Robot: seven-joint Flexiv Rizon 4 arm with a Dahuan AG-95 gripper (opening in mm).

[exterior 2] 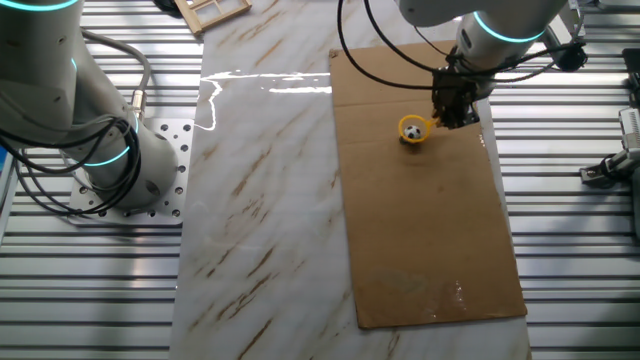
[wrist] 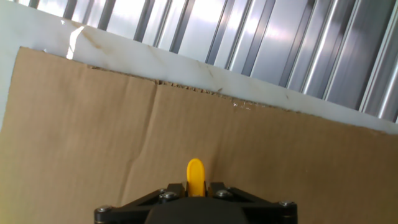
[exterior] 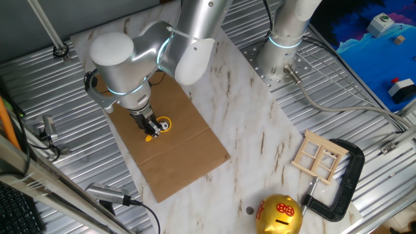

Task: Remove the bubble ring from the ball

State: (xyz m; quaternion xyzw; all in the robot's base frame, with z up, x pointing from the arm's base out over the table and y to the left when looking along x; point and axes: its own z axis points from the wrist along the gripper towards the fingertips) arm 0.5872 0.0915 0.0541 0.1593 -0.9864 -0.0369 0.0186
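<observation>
The gripper is clamped on the handle of the bubble ring, whose hoop is seen around the ball on the cardboard sheet; the handle tip is seen between the fingers in the hand view.

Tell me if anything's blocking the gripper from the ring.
Nothing visible does. The gripper is already at the ring's handle, whose tip shows between the fingers in the hand view. The ball sits inside the hoop.
</observation>
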